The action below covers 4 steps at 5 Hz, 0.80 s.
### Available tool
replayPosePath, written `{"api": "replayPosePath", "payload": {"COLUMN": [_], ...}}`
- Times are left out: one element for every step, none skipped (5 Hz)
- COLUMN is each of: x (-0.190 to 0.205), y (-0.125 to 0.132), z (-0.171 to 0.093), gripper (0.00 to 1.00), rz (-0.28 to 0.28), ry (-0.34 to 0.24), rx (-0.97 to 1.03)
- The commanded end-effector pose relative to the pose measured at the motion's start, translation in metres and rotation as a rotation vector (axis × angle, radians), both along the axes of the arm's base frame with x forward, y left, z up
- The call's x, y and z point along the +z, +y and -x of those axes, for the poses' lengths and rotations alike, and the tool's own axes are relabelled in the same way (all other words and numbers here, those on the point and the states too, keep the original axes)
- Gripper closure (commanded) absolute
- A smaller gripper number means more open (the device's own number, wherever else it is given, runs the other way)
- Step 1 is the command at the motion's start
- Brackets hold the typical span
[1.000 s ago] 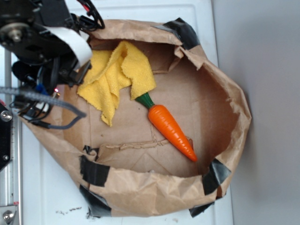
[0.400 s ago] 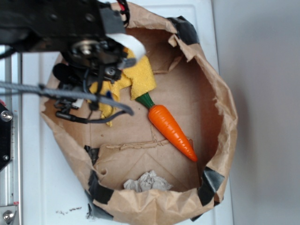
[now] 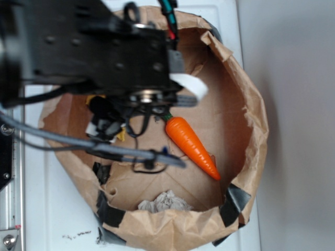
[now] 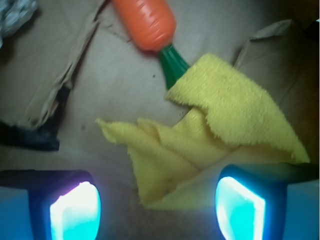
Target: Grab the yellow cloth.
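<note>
Note that the arm has moved rightward over the paper bag [image 3: 251, 130] and now hides most of the yellow cloth [image 4: 220, 135]. The gripper [image 4: 157, 207] hangs wide open above the cloth's near edge. The cloth lies rumpled on the bag floor, overlapping the carrot's [image 3: 191, 146] green top.

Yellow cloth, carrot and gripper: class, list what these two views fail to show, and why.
- Yellow cloth: in the exterior view, almost wholly hidden behind the arm.
- Carrot: in the wrist view, its tip is cut off by the top edge.
- Gripper: in the wrist view, fingertips blurred, cropped below.
</note>
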<state>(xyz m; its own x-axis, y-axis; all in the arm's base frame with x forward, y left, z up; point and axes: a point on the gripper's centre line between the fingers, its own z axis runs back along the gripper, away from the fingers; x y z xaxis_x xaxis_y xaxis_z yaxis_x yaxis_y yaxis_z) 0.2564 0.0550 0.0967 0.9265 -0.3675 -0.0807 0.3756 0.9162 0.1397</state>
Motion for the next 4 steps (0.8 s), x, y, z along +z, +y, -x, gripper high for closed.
{"api": "replayPosePath", "payload": {"x": [-0.017,-0.029,-0.028,-0.046], "y": [0.005,0.015,0.02,0.037], "z": [-0.023,-0.025,-0.024,-0.029], "gripper": [0.0,0.0,0.0,0.0], "rz": [-0.017,-0.051,-0.053,-0.136], "ry": [-0.04,-0.039,-0.061,-0.08], "rx": [0.002,0.007,-0.011,-0.013]}}
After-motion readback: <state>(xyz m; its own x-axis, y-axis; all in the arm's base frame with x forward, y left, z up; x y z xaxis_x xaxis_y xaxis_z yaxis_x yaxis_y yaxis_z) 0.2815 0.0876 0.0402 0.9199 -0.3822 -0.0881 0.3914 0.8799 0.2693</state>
